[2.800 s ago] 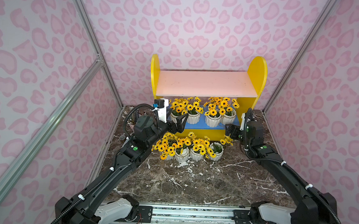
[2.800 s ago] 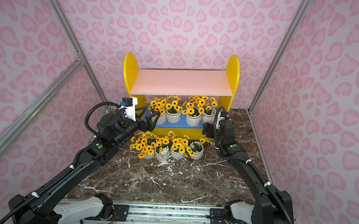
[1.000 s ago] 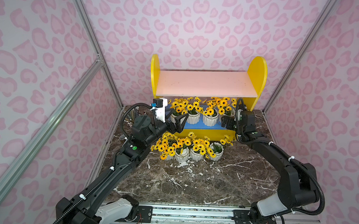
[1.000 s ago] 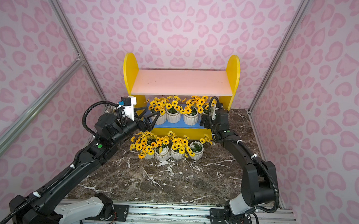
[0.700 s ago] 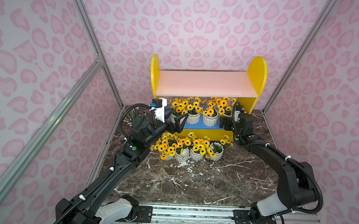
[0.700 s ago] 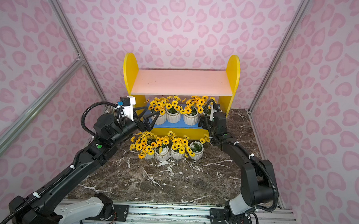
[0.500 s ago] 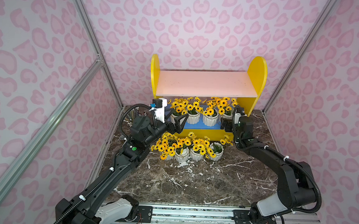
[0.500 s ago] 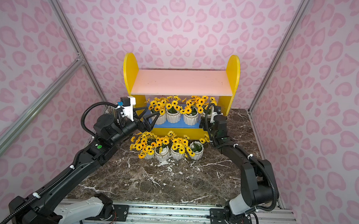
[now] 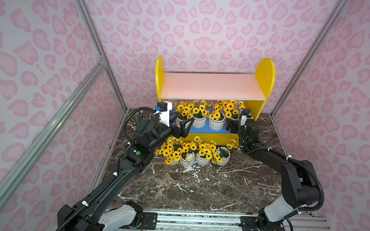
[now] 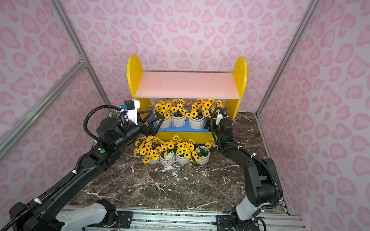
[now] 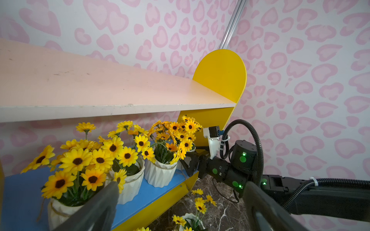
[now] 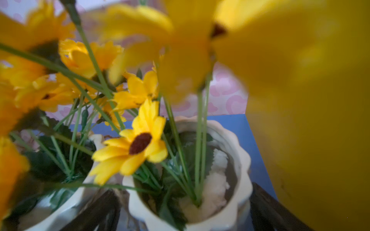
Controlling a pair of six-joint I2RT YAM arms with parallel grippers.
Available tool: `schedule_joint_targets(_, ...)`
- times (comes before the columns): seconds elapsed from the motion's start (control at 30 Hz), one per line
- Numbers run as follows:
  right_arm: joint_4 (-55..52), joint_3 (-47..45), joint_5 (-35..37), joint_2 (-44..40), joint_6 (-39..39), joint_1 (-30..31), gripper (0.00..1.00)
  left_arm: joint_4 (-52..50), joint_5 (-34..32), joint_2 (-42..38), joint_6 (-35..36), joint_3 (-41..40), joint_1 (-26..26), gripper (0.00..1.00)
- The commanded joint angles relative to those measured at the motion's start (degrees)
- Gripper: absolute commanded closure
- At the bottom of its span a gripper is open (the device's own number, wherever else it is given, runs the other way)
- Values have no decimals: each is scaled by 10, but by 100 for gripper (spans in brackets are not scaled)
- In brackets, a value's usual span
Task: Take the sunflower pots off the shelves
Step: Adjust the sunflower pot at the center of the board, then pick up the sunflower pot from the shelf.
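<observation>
— Where to find the sunflower pots (image 9: pixel 216 124)?

— In two lots. Four upright in a row on the blue board (image 9: pixel 211 131) of the shelves (image 9: pixel 265 81), under the pink board (image 9: pixel 211 87). The rest clustered upright on the tabletop (image 9: pixel 197 186), just in front.

— Seen whole anywhere?

— Only in both top views. From the left wrist, just the shelf row and a scrap of the lower cluster. From the right wrist, little but blurred petals and the end pot (image 12: pixel 220 176), close enough to show stems and white filling inside.

— And the right fingers (image 12: pixel 96 210)?

— Spread wide, one dark finger on each flank of that end pot, next to the yellow side panel (image 12: pixel 310 140). Not closed on it; cannot tell whether brushing it.

— The left fingers (image 9: pixel 185 125)?

— Wide open as well, gripping nothing, hovering at the opposite end of the blue board, just in front of the first pot there. Cannot tell about contact.

— Anything else?

— Pencils (image 9: pixel 136 117) off the shelves' left end, near the wall, caught by the top views alone.
</observation>
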Motion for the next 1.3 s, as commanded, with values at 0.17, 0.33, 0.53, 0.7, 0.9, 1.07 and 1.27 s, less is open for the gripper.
schedule_joint_targets(0.17, 85, 0, -27, 18, -5, -3, 1, 32, 13, 5, -1, 0, 0, 1)
schedule_joint_targets(0.33, 120, -12, -26, 30, -14, -4, 1, 35, 15, 5, -1, 0, 1, 1)
schedule_joint_targets(0.53, 160, -26, -10, 40, -17, -6, 2, 35, 18, 5, -1, -1, 1, 1)
schedule_joint_targets(0.7, 162, -31, -17, 42, -20, -6, 1, 37, 19, 3, 0, -1, 1, 1)
schedule_joint_targets(0.9, 160, -32, -13, 40, -27, -6, 5, 38, 21, 3, -1, -3, 1, 1)
schedule_joint_targets(1.07, 165, -42, -20, 35, -28, -6, 10, 39, 21, 3, 0, -3, 2, 1)
schedule_joint_targets(1.27, 178, -59, -18, 24, -32, -6, 12, 39, 21, 0, 0, -2, 2, 1)
